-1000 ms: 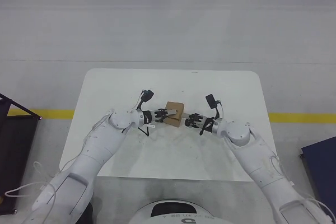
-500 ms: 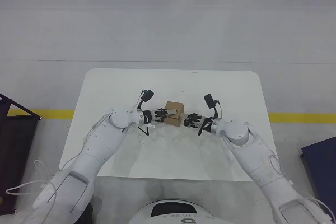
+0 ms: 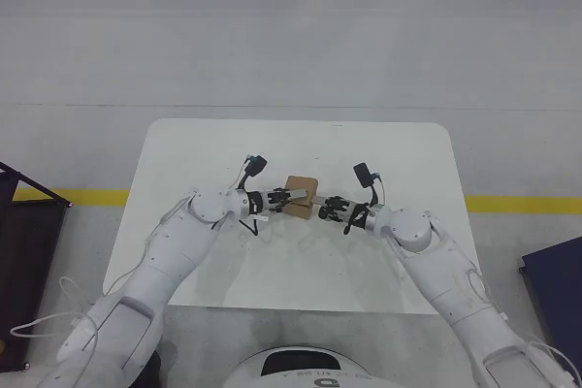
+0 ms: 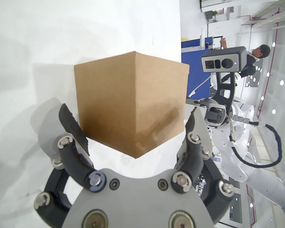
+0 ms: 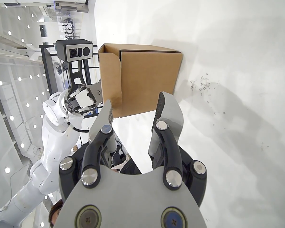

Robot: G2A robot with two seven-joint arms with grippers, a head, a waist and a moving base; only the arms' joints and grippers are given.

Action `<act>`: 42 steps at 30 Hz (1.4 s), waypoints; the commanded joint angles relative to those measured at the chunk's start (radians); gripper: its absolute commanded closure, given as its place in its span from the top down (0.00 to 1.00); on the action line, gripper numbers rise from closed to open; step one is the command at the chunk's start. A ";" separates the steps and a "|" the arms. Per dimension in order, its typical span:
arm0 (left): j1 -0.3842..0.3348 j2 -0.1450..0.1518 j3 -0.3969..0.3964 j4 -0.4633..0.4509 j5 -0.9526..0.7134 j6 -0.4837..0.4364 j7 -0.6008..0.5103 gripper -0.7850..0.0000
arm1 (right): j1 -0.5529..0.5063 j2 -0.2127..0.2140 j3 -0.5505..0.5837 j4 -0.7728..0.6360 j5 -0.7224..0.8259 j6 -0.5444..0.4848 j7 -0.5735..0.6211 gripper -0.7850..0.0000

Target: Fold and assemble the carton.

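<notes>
Carton (image 3: pixel 302 192) standing on the counter (image 3: pixel 388 155), both pincers released at its sides.
I find the brown carton near the middle of the white counter, between the two arms. Left pincer (image 4: pixel 128 109): fingers spread wide, straddling one edge of the carton; I cannot confirm contact with its walls. Right pincer (image 5: pixel 135 105): fingers apart at the opposite end, one beside a rounded flap (image 5: pixel 109 77), the other in front of the plain side wall; touching or just clear is hard to judge. The carton's inside is hidden from me.
</notes>
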 commanded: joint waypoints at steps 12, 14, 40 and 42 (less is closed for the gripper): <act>0.003 -0.001 0.003 -0.008 0.001 -0.003 -0.001 1.00 | 0.016 -0.008 -0.031 0.011 0.001 -0.002 0.011 0.49; 0.003 -0.001 0.002 -0.007 0.001 -0.003 -0.002 1.00 | 0.019 -0.009 -0.034 0.014 0.001 -0.002 0.010 0.49; 0.013 0.010 -0.019 -0.022 0.005 -0.013 -0.007 1.00 | 0.014 -0.007 -0.021 0.014 0.001 -0.003 0.005 0.56; 0.015 0.013 -0.023 -0.021 0.006 -0.011 -0.009 1.00 | 0.012 -0.006 -0.019 0.012 -0.002 -0.003 0.005 0.57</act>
